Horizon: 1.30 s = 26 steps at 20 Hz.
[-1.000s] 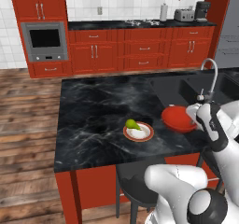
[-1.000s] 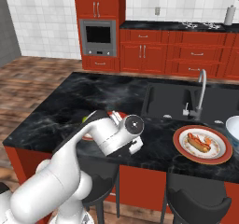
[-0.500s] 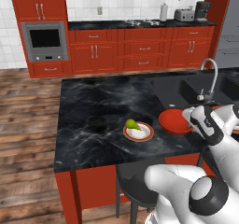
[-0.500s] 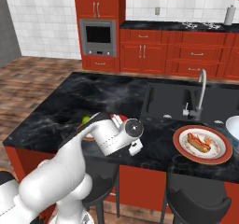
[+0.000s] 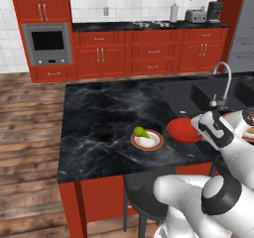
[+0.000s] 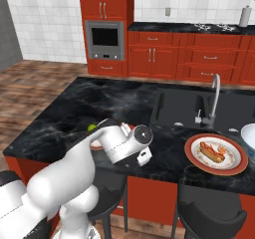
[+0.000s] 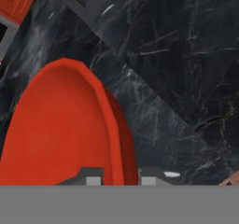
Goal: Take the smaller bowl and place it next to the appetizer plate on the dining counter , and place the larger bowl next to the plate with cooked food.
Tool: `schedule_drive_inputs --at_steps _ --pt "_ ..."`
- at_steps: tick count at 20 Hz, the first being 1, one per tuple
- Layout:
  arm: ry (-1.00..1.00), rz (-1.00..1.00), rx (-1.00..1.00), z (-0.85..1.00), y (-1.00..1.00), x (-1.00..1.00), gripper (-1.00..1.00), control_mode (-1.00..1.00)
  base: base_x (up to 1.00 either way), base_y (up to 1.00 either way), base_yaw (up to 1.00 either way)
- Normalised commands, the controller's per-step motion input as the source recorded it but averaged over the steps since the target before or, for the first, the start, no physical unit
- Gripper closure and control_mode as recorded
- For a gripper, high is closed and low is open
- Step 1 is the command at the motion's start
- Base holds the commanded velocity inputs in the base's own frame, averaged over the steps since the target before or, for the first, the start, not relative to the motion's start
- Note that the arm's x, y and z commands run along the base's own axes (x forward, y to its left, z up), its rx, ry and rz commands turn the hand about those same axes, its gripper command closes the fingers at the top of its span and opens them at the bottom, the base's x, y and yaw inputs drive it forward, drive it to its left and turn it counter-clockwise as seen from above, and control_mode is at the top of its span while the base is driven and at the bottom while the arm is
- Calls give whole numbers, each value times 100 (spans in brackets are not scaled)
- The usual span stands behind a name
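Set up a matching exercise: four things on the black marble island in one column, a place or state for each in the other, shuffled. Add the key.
1. small glossy red bowl
2. small white plate with orange-brown rim
3. white plate with orange rim
4. curved steel faucet

A. carries tan and red food
B. stands at the sink's edge
C. rim pinched between the gripper fingers
D. carries a green pear-shaped piece

Pairs: 1-C, 2-D, 3-A, 4-B
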Motion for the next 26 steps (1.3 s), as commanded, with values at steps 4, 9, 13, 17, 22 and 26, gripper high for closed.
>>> schedule_drive_inputs --at_steps 4,9,13,17,22,26 --pt "2 0 0 -17 0 6 100 -100 0 0 0" --pt "0 0 0 -27 0 6 100 -100 0 0 0" --pt "0 0 0 -25 0 12 100 -100 0 0 0" --pt "5 0 0 -11 0 12 100 -100 0 0 0" --pt "17 -3 0 0 -1 14 100 -100 0 0 0" --pt "14 -2 0 0 -7 14 100 -100 0 0 0"
